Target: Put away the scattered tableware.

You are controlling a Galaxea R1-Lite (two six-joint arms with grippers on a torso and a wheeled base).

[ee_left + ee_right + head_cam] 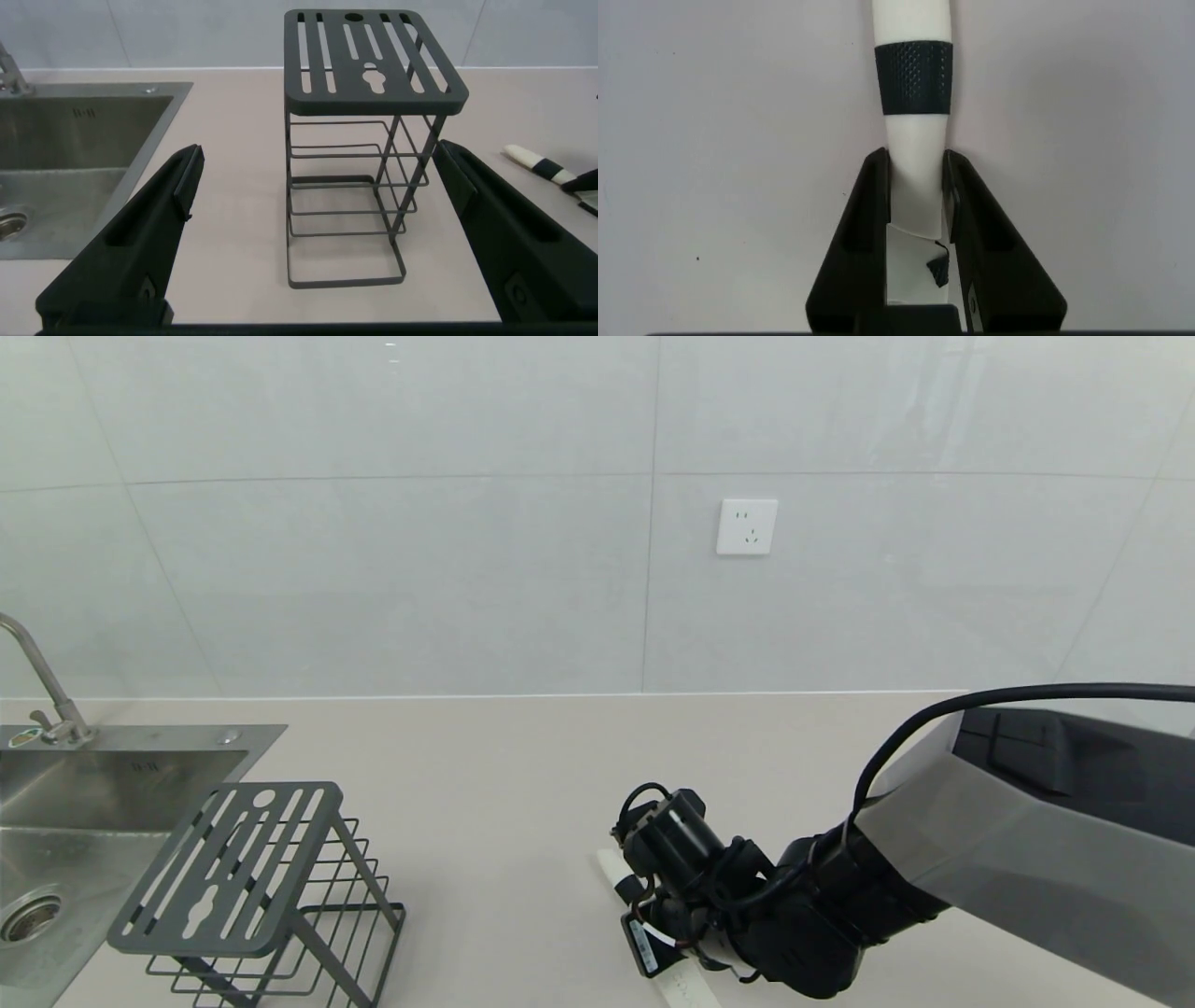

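A white-handled utensil (913,93) with a black textured band lies on the beige counter; its end pokes out past the wrist (609,866). My right gripper (915,168) is opening around its handle, one finger (870,215) at each side, low over the counter at the front right (653,891). The utensil's working end shows beyond the gripper, towards the front of the counter. My left gripper (318,154) hangs open and empty in front of a dark grey slotted wire rack (374,56), well short of it. From there the white handle (537,163) lies off to the rack's side.
The slotted rack (233,868) stands at the front left of the counter, beside a steel sink (121,765) with a faucet (37,677). A tiled wall with a socket (747,526) closes the back. Bare counter stretches between rack and utensil.
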